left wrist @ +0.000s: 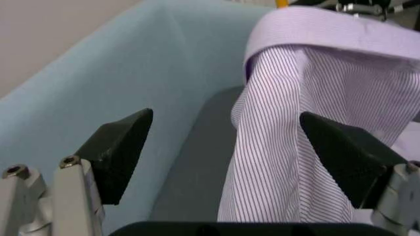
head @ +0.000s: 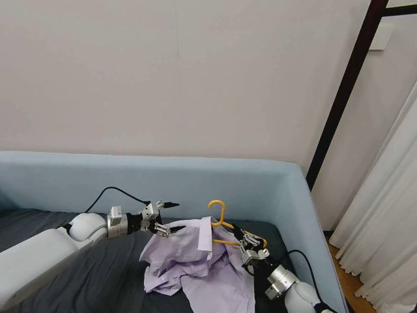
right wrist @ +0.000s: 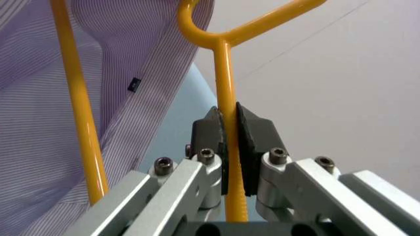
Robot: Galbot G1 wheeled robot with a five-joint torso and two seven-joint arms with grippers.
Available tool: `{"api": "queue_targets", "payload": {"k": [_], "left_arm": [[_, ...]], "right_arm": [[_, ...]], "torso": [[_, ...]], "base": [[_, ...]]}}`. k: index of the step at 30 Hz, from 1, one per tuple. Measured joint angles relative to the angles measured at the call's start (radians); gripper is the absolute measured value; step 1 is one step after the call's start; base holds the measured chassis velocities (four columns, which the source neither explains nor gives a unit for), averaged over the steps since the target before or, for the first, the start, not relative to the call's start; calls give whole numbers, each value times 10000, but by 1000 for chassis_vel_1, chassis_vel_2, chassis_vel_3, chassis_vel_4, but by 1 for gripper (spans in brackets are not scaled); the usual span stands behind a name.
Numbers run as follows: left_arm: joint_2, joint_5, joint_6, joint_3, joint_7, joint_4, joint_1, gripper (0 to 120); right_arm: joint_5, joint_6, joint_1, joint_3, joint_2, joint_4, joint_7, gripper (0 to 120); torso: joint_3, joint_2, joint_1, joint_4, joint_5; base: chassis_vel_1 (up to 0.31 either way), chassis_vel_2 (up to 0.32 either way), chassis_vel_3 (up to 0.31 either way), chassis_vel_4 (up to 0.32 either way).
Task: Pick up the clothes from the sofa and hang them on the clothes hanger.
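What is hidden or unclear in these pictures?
Head view: the shirt covers one arm of the hanger, held in the right gripper's jaws.
Right wrist view: picture edge cuts off the hook; shirt label too small to read.
Left wrist view: left gripper open; picture edge cuts the shirt.

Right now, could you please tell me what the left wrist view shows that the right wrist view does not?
Left wrist view: the left gripper open, facing a hanging fold of the shirt, and the sofa's dark seat. Right wrist view: the right gripper shut on the yellow hanger at one arm, a small dark label on the shirt, and the wall. Both: the striped shirt, the sofa's light blue back, and a bit of the hanger.
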Motion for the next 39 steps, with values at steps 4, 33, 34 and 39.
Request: {"api": "queue_targets", "payload": {"k": [4,33,34,39], "left_arm": [[-244,160,-2,364,228,223,-173,78],[-434,226,-379,329,335,537,397,7],[-420,229,-402,219,314,534,466,7],[-365,225,-435,-86,237,616,657,7]], "right_arm": [[-114,44,-41,28,48,15,6,4],[-318,539,-84,-88,-25,59,-76,7],[-154,510,-112,-117,-60,158,-59,10],[1024,131,-381,-258,-281,886,108,26]], "torso": [[-1,0,-1,0,1],[-2,0,-1,1,0],[-2,0,-1,1,-1],[-1,0,-1,2,0]], "base": [[0,0,0,0],[0,0,0,0],[0,0,0,0],[0,0,0,0]]}}
